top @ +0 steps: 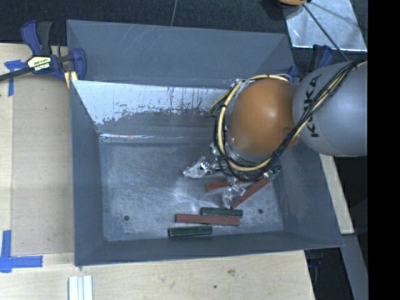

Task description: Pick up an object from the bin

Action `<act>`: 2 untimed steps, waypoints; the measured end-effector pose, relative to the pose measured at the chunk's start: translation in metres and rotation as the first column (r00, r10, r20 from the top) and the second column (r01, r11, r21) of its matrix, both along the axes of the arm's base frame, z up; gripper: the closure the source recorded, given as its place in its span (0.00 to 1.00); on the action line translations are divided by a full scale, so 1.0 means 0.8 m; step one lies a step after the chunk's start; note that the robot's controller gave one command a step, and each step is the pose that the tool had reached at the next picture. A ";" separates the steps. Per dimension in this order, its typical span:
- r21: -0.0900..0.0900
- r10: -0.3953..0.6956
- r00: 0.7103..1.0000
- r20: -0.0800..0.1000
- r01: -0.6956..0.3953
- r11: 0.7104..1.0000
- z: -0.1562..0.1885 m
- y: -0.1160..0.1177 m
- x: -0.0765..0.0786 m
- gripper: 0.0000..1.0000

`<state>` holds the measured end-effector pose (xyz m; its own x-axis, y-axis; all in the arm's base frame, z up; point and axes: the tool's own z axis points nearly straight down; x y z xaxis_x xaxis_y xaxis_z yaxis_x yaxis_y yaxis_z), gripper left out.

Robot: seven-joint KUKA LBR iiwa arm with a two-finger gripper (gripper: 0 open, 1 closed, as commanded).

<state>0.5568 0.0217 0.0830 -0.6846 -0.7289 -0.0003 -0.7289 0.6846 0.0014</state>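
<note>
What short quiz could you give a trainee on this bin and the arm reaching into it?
1. True or false: the gripper is over the left half of the bin.
2. The bar lying nearest the bin wall at the bottom of the camera view is: A) dark green, B) yellow, C) white.
3. Fill in: the rounded cover on the wrist above the gripper is ___ in colour.

Key: 1 false, it is over the right half; 2 A; 3 orange.
</note>
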 end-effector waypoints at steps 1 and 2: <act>0.006 0.255 0.967 0.005 -0.255 0.967 -0.009 -0.109 0.043 1.00; 0.006 0.255 0.967 0.005 -0.255 0.967 -0.009 -0.109 0.043 1.00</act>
<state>0.5914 -0.0655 0.0760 -0.4763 -0.8792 -0.0080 -0.8793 0.4763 0.0019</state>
